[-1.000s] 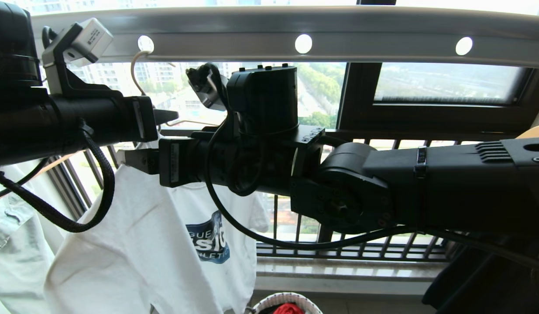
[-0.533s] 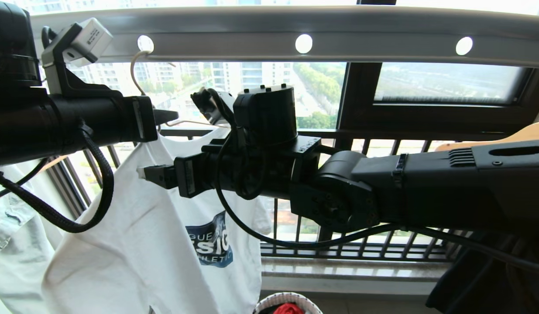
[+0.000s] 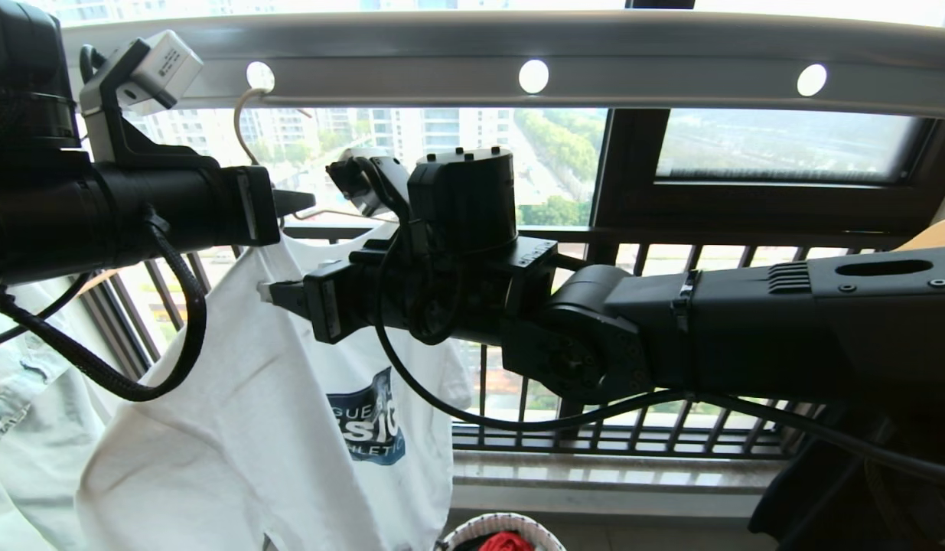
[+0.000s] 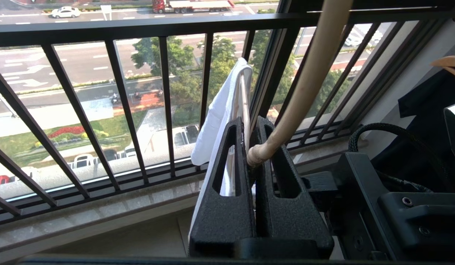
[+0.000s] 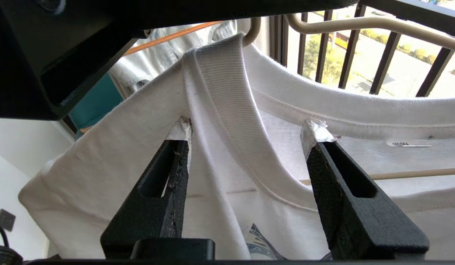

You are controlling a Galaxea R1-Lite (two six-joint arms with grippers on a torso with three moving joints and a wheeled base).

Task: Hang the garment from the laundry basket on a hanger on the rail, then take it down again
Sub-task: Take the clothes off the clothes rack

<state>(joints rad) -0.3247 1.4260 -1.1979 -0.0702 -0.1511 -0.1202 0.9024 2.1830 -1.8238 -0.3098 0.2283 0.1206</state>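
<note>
The white garment with its blue logo hangs on the thin beige hanger, whose hook sits in a hole of the grey rail. My left gripper is shut on the hanger at the base of its hook, beside the garment. Just below it, my right gripper is open at the shirt's neck. In the right wrist view its fingers straddle the ribbed collar, and one fingertip touches the cloth. The laundry basket shows only its rim, low in the head view.
A pale denim garment hangs at the far left. A wooden hanger pokes in at the right above my right arm. The black window railing runs behind. Red cloth lies in the basket.
My right gripper sank a little, drew back toward the right and rolled, and its jaws narrowed around the collar. The shirt's shoulder sits about as before on the hanger. The left gripper kept still.
</note>
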